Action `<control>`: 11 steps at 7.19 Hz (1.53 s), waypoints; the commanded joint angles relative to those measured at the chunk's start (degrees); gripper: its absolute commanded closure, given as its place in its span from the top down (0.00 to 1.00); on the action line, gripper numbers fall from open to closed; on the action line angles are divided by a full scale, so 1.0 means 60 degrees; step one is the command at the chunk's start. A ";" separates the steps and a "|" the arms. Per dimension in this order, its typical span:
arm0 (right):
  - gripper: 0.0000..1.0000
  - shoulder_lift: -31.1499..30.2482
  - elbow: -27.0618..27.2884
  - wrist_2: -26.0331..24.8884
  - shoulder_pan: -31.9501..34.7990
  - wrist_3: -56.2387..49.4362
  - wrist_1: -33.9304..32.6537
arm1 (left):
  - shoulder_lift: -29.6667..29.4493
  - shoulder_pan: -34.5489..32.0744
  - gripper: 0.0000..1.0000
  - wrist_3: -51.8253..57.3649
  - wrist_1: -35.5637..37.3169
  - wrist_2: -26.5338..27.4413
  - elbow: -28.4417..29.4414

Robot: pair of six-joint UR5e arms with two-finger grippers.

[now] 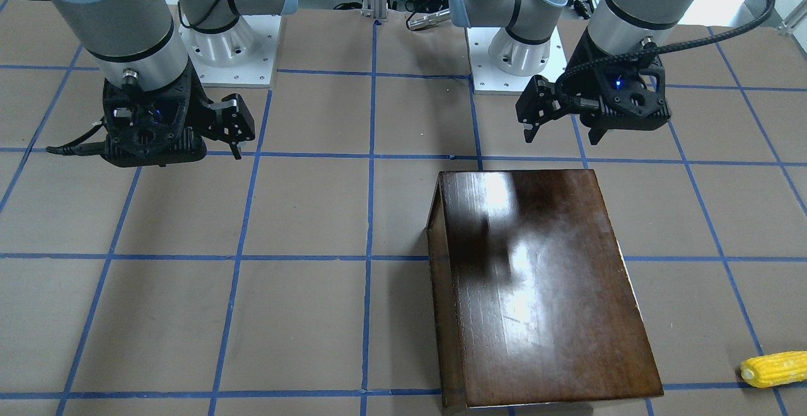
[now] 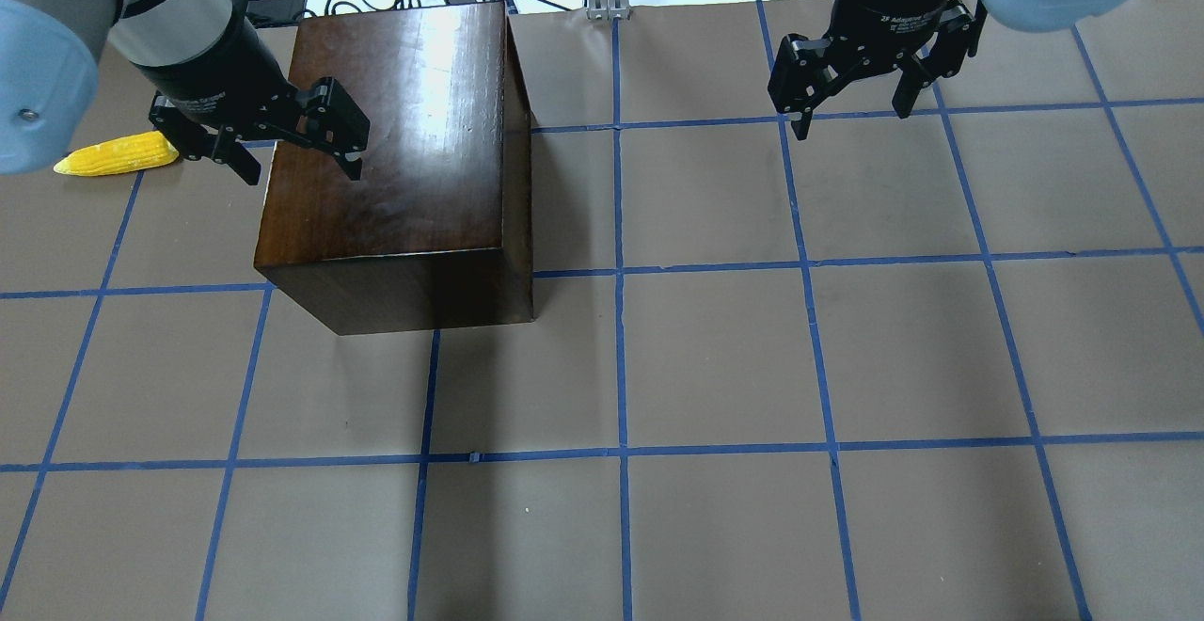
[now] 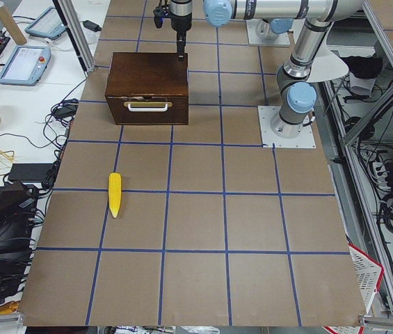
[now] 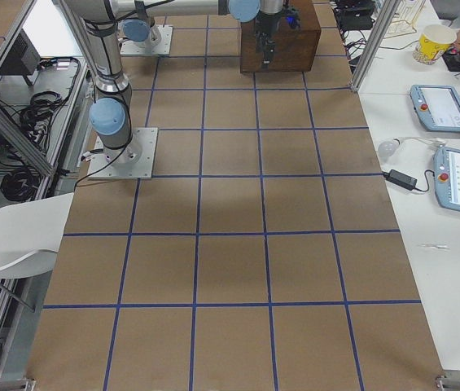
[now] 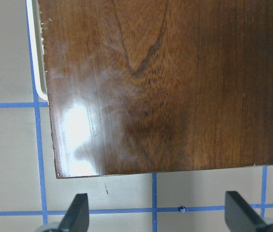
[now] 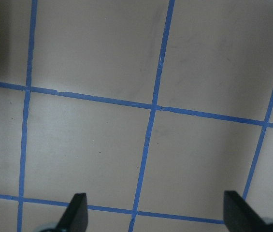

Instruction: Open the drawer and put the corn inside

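The dark-brown cabinet [image 2: 404, 160] stands on the left half of the table; it also shows in the front view [image 1: 542, 277]. Its drawer [image 3: 147, 106] is shut, with a white handle on the front facing the table's left end. The yellow corn [image 2: 118, 152] lies on the table beyond that front, also seen in the front view [image 1: 774, 369] and left view [image 3: 115, 193]. My left gripper [image 2: 303, 172] is open and empty, hovering above the cabinet's top [image 5: 160, 87]. My right gripper [image 2: 854, 122] is open and empty, above bare table on the right.
Blue tape lines [image 2: 619, 273] grid the brown table. The two arm bases [image 1: 227, 44] stand at the robot's side. Cables and teach pendants [image 4: 441, 106] lie off the far edge.
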 commanded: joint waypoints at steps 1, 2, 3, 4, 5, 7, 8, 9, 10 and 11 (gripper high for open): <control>1.00 0.0000 0.0000 0.0000 0.0000 0.0003 0.0011 | -0.0112 -0.0003 1.00 -0.0012 -0.0007 0.0029 0.0088; 1.00 0.0000 0.0000 0.0000 0.0000 -0.0012 -0.0003 | -0.0141 -0.0003 1.00 -0.0027 -0.0022 0.0073 0.0104; 1.00 0.0000 0.0000 0.0000 0.0000 0.0003 -0.0003 | -0.0156 -0.0003 1.00 -0.0056 -0.0022 0.0088 0.0118; 1.00 0.0000 0.0000 0.0000 0.0000 -0.0012 0.0011 | -0.0156 -0.0003 1.00 -0.0057 -0.0080 0.0088 0.0133; 1.00 0.0000 0.0000 0.0000 0.0000 0.0003 -0.0003 | -0.0199 0.0026 1.00 -0.0057 -0.0110 0.0088 0.0278; 1.00 0.0000 0.0000 0.0000 0.0000 0.0003 0.0011 | -0.0564 0.0114 1.00 -0.0057 -0.0926 0.0102 0.1096; 1.00 0.0000 0.0000 0.0000 0.0000 0.0003 -0.0003 | -0.0682 0.0129 1.00 -0.0042 -0.1105 0.0073 0.1317; 1.00 0.0000 0.0000 0.0000 0.0000 -0.0012 -0.0003 | -0.0799 0.0129 1.00 -0.0057 -0.1121 0.0044 0.1479; 1.00 0.0000 0.0000 0.0000 0.0000 -0.0012 0.0011 | -0.0844 0.0115 1.00 -0.0057 -0.1179 0.0044 0.1626; 1.00 0.0000 0.0000 0.0000 0.0000 0.0003 -0.0003 | -0.0873 0.0114 1.00 -0.0057 -0.1180 0.0058 0.1642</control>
